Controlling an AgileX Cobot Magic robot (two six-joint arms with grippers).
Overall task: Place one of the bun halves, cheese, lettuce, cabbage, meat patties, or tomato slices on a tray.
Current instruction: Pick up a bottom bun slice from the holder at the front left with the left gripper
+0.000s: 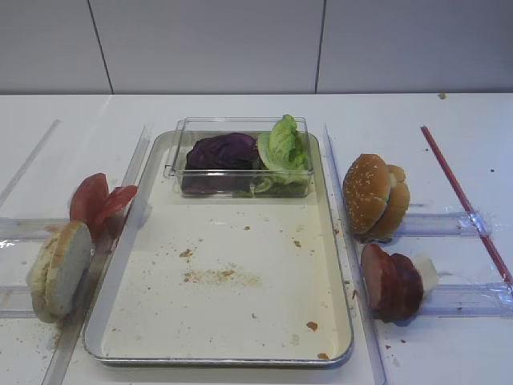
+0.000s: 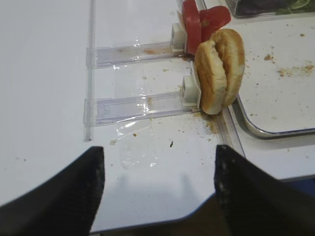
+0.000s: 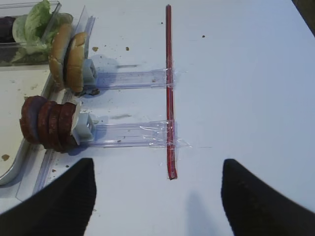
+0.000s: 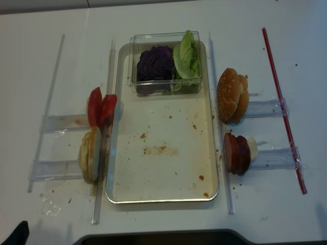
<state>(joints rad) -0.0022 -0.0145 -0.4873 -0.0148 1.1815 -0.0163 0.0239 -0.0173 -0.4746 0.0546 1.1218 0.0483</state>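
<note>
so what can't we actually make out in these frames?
- Cheese: not visible in any of the views.
- Cabbage: cut off by the right wrist frame's edge.
- Left gripper and right gripper: all but the fingers cropped by the bottom edges of the wrist views.

We are counting one tray (image 1: 333,337), one clear box (image 1: 240,128), one cabbage pile (image 1: 222,150), one lettuce bunch (image 1: 282,144), two tomato slices (image 1: 98,203), two sesame buns (image 1: 373,195), two pale bun halves (image 1: 58,269) and three meat patties (image 3: 47,124); we are seeing no cheese slice and one red strip (image 1: 461,192).
</note>
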